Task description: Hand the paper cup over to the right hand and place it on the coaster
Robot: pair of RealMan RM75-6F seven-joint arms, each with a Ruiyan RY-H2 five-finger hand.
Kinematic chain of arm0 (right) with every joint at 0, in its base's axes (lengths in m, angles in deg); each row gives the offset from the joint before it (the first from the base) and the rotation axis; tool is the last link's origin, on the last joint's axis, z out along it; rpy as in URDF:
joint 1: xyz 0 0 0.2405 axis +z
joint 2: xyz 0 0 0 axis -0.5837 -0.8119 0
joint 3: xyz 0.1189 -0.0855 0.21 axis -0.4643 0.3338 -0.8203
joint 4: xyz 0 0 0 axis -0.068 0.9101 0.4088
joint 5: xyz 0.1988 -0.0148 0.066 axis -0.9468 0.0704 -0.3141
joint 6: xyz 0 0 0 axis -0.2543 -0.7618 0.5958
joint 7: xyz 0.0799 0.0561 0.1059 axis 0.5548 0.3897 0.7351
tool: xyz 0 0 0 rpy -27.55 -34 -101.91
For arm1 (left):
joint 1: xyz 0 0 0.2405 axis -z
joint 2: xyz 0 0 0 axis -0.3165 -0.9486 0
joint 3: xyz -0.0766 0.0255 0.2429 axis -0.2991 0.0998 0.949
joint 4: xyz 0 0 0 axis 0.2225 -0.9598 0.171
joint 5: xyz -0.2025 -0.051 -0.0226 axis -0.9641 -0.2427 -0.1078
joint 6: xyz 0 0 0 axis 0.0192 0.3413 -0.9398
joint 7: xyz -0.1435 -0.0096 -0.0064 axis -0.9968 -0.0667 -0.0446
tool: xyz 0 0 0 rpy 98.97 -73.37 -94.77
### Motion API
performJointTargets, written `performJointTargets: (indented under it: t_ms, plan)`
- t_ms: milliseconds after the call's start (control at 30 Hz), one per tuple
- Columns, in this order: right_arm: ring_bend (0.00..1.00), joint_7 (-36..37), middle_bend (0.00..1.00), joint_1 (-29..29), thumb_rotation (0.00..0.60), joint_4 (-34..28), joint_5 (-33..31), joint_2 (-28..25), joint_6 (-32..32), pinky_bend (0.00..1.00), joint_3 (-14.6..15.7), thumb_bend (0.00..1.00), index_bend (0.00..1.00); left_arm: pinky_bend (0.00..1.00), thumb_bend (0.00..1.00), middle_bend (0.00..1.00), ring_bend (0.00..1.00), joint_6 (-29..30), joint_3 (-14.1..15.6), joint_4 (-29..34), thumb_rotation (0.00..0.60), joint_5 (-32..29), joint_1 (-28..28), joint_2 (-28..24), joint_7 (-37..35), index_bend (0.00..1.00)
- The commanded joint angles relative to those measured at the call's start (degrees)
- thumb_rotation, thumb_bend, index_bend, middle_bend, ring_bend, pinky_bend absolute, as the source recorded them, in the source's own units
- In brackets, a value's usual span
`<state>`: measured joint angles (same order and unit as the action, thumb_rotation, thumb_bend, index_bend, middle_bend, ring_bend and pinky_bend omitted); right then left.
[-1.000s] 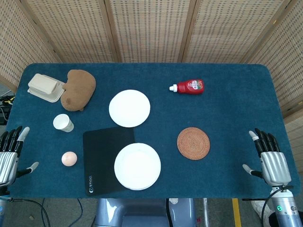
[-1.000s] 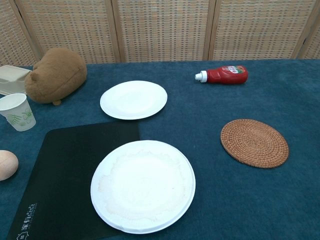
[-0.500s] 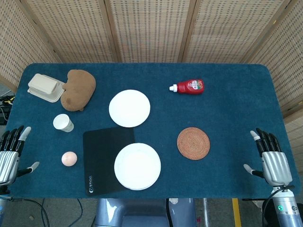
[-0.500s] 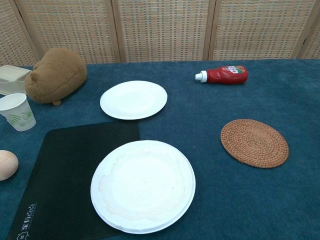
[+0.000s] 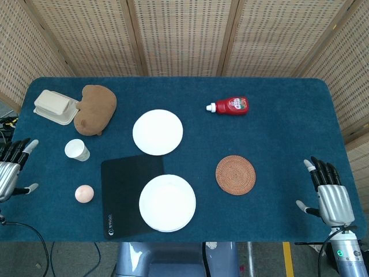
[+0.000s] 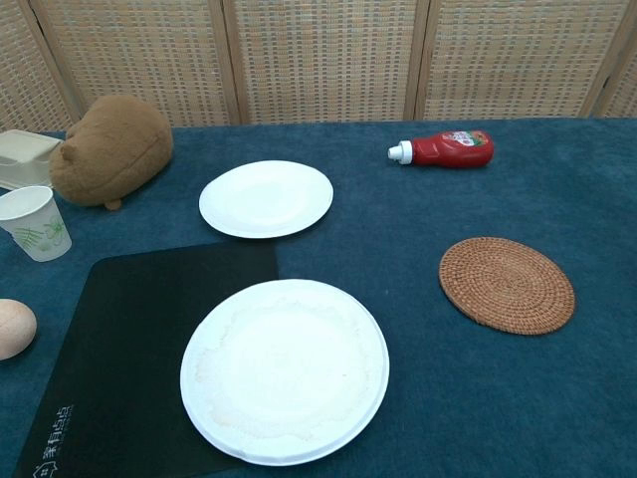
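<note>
The white paper cup point(image 5: 76, 150) point(image 6: 35, 223) stands upright at the left of the blue table, in front of the brown plush toy. The round woven coaster point(image 5: 235, 175) point(image 6: 507, 284) lies bare at the right of the middle. My left hand point(image 5: 10, 170) hangs open at the table's left edge, well left of the cup, fingers spread and holding nothing. My right hand point(image 5: 330, 195) is open near the front right corner, to the right of the coaster. The chest view shows neither hand.
A brown plush toy point(image 5: 95, 109) and a beige box point(image 5: 55, 106) sit at the back left. An egg point(image 5: 84, 193) lies in front of the cup. Two white plates point(image 5: 157, 131) point(image 5: 167, 202), a black mat point(image 5: 128, 193) and a red ketchup bottle point(image 5: 229, 105) occupy the middle.
My left hand has drifted left and a little away from the front edge, partly out of the frame. The right hand has barely shifted. The objects have not moved.
</note>
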<state>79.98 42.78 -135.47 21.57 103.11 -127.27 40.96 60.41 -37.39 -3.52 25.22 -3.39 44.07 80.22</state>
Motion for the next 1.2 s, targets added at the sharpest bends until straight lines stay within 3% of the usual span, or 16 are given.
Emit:
performJointTargets:
  t_ms: [33, 533, 833, 1200]
  plan:
    - [0.00, -0.15, 0.00, 0.06, 0.600, 0.06, -0.05, 0.11, 0.12, 0.00, 0.02, 0.02, 0.00, 0.00, 0.06, 0.00, 0.00, -4.96, -0.56, -3.44, 0.600, -1.09, 3.60, -0.61, -1.80, 0.00]
    - [0.00, 0.47, 0.00, 0.33, 0.600, 1.07, -1.59, 0.45, 1.27, 0.00, -0.37, 0.02, 0.00, 0.00, 0.09, 0.00, 0.00, -22.42, -0.47, -6.05, 0.600, -2.26, 15.18, 0.68, 0.23, 0.00]
    - [0.00, 1.31, 0.00, 0.25, 0.600, 1.33, -1.68, 0.28, 1.08, 0.00, -0.50, 0.02, 0.00, 0.00, 0.11, 0.00, 0.00, -28.01, -0.66, -4.85, 0.600, -5.92, 19.50, 2.83, 9.88, 0.00]
    - [0.00, 1.73, 0.00, 0.27, 0.600, 1.64, -1.98, 0.22, 1.36, 0.00, -0.53, 0.02, 0.00, 0.00, 0.12, 0.00, 0.00, -33.24, -0.03, -7.09, 0.600, -10.98, 22.73, 6.28, 16.73, 0.00]
